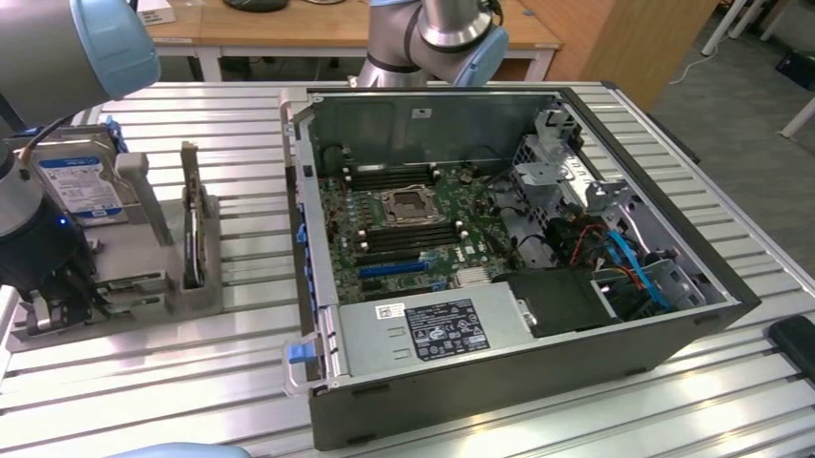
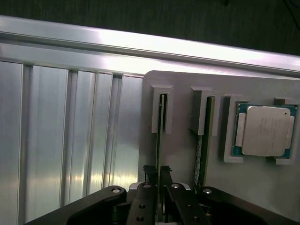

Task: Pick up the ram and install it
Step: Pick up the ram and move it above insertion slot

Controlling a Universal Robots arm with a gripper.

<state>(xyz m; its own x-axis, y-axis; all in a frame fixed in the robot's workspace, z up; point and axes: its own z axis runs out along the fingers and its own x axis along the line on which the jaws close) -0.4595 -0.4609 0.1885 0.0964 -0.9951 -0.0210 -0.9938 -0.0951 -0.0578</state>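
Note:
The ram is a thin green stick standing on edge in a slot of the grey fixture plate. My gripper straddles its near end, and the black fingertips press against both faces, so it is shut on the ram. A second ram stick stands in the neighbouring slot. In the exterior view my gripper reaches down onto the fixture at that view's left and hides the held stick. The open computer case shows its motherboard with long dark memory slots.
A square silver processor rests in a pocket beside the second stick. A hard drive with a blue-white label and an upright grey holder stand on the fixture. The slatted aluminium table ends just past the fixture at a rail.

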